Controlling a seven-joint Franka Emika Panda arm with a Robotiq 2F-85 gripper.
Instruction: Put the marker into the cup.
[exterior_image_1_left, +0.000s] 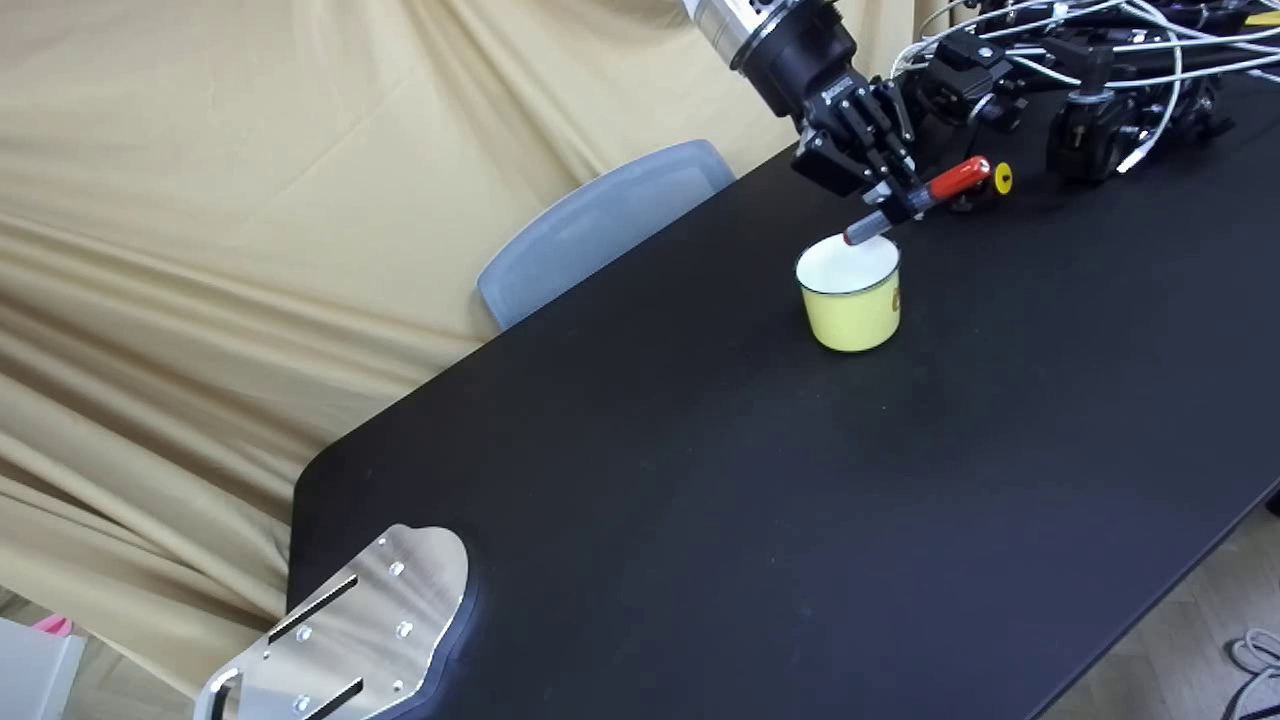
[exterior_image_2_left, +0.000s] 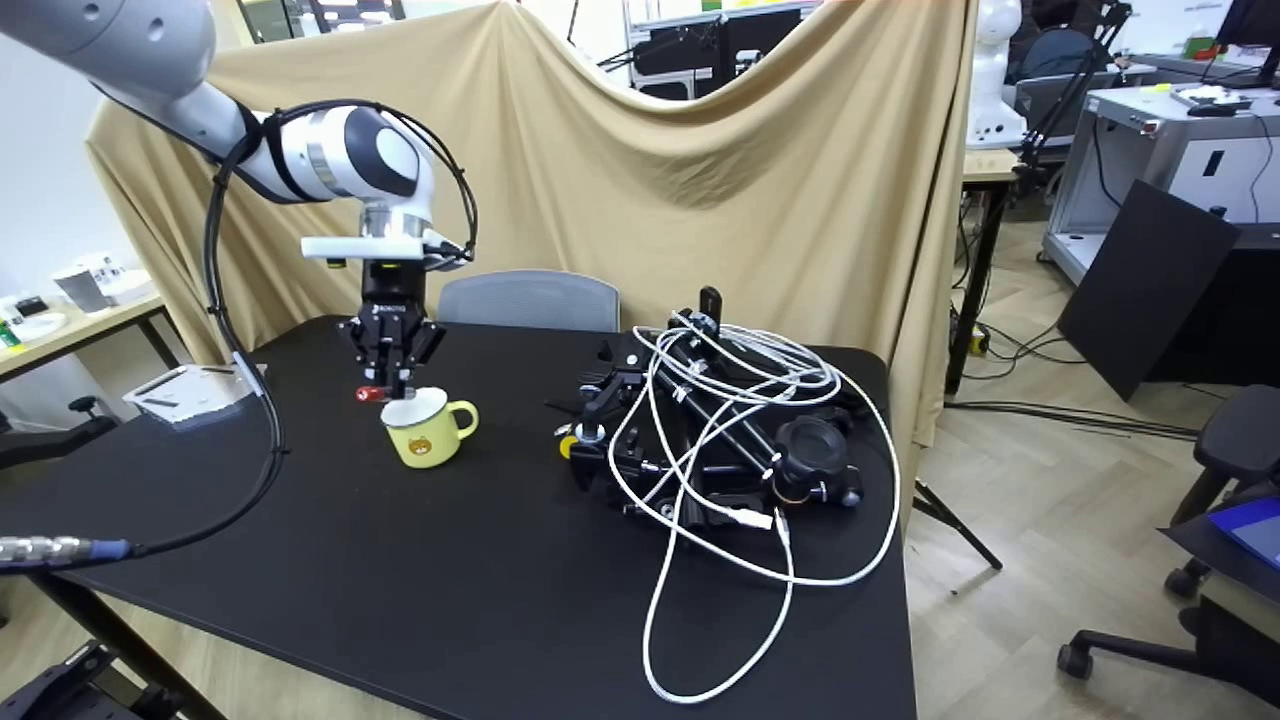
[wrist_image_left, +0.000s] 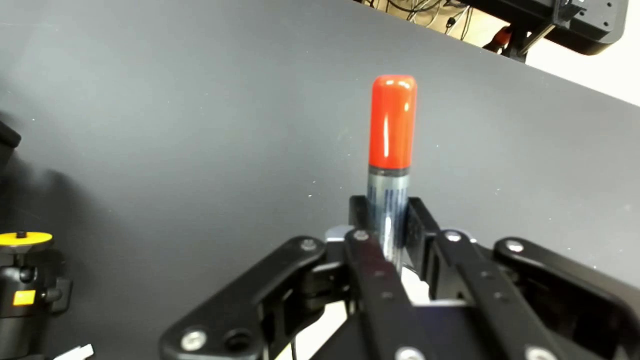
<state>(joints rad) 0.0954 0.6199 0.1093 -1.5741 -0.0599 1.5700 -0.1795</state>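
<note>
The marker has a red cap and a blue-grey barrel. My gripper is shut on the marker, with a finger on each side of the barrel. In an exterior view the gripper holds the marker tilted, with its barrel end over the far rim of the cup and its red cap beyond the cup. The pale yellow cup stands upright with its white inside showing. Its handle and bear print show in an exterior view. In the wrist view the cup is mostly hidden behind the gripper.
Black tripods and clamps with a loose white cable lie on the black table, on the cup's handle side. A metal plate is at a table end. A grey chair stands at the edge.
</note>
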